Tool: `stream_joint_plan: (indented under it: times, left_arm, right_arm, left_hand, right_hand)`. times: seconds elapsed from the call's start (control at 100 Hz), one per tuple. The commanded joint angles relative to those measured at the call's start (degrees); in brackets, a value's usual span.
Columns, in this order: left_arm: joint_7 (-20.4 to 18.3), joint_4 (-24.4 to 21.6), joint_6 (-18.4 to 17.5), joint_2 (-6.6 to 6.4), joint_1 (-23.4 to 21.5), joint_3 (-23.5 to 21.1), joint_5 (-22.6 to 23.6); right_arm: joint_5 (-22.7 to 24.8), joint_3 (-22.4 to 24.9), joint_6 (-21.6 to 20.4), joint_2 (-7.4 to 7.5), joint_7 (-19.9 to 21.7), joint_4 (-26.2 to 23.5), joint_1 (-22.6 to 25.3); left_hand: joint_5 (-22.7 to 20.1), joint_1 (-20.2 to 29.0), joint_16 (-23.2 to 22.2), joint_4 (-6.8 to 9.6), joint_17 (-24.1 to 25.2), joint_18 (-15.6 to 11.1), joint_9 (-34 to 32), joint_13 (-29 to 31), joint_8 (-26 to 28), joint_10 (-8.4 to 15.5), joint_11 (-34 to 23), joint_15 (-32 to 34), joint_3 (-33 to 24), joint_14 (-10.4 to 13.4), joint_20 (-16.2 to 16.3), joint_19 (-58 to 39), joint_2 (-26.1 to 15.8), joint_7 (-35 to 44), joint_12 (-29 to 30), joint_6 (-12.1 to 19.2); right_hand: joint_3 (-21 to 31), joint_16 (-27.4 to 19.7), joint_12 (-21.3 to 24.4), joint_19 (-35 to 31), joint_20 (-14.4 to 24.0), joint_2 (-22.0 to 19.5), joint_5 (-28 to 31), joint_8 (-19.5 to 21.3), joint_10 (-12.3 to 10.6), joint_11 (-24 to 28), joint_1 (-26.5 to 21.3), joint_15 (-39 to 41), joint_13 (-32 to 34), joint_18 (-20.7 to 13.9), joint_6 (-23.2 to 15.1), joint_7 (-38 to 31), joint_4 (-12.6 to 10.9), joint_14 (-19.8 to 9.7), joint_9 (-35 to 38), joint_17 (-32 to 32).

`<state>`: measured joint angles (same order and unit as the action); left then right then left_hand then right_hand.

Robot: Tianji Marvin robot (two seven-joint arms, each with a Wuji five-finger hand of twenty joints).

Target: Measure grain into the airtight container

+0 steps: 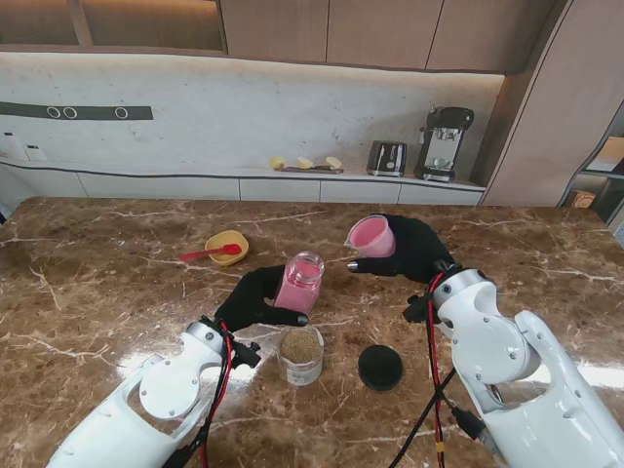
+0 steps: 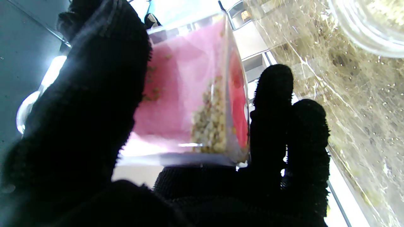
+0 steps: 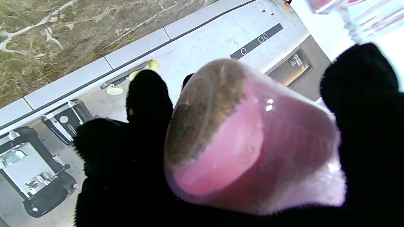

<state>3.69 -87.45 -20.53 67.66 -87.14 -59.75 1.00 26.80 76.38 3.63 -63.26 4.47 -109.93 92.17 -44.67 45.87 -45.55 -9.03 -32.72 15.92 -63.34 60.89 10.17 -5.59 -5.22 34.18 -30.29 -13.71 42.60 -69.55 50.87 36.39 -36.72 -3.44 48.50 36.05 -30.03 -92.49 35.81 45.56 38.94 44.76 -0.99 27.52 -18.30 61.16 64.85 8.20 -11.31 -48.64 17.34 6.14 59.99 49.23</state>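
Observation:
My left hand (image 1: 255, 298) is shut on a pink-tinted clear airtight jar (image 1: 299, 283), held above the table and tilted a little to the right. In the left wrist view the jar (image 2: 192, 94) has a small heap of grain at its base. My right hand (image 1: 414, 249) is shut on a pink measuring cup (image 1: 371, 236), lifted to the right of the jar's mouth and tilted toward it. The right wrist view shows the cup (image 3: 240, 138) with brown grain inside. A clear glass of grain (image 1: 301, 353) stands on the table, nearer to me than the jar.
A round black lid (image 1: 380, 367) lies right of the grain glass. A yellow bowl (image 1: 227, 246) with a red spoon (image 1: 209, 253) sits farther off on the left. Toaster (image 1: 387, 157) and coffee machine (image 1: 444, 143) stand on the back counter.

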Motion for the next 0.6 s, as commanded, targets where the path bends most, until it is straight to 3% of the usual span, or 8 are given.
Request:
stream_joint_plan:
  times: [0.0,0.24,0.59]
  left_arm:
    - [-0.1,0.2,0.4,0.38,0.2,0.4,-0.2]
    - [0.2,0.2,0.6,0.49,0.5,0.8,-0.1]
    - [0.2,0.0,0.8,0.48,0.4,1.1,0.1]
  right_arm:
    - [0.6,-0.4,0.0,-0.01,1.0,-1.1,0.2]
    - [1.1,-1.0,-2.7,0.43,2.4,-2.0,0.3]
    - [6.9,-1.9,-5.5,1.16,3.8,-2.2,0.1]
  left_hand:
    - [-12.8,11.2,0.7,1.85,0.3,-1.0,-6.6,1.1,3.0,4.3,-6.3,0.9,-11.6,2.4,1.3,-0.6,-15.0,16.5,-2.4,14.0]
    - [-12.8,11.2,0.6,1.85,0.4,-1.0,-6.6,1.1,3.0,4.4,-6.3,1.1,-11.7,2.4,1.4,-0.7,-14.9,16.5,-2.5,13.9]
    - [-12.8,11.2,0.4,1.83,0.6,-0.9,-6.4,1.0,2.9,4.2,-6.3,1.5,-11.6,2.4,1.6,-0.8,-15.1,16.5,-2.5,13.7]
  right_hand:
    - [11.4,1.2,-1.1,-4.8,0.8,-11.2,3.8,-0.8,-0.1,1.3,-7.0,6.9,6.5,-4.7,-2.8,-2.5,-0.2,-11.7,1.2,2.4]
    - [11.7,0.9,-1.4,-5.5,0.8,-11.3,4.1,-1.2,-0.2,1.4,-7.9,7.5,6.5,-4.9,-2.7,-2.8,-0.3,-11.8,1.4,2.5]
    - [11.0,0.6,-1.8,-6.1,0.9,-13.1,3.9,-1.8,-0.1,1.4,-7.8,7.8,6.4,-5.4,-2.2,-2.9,-0.2,-11.8,1.6,2.7]
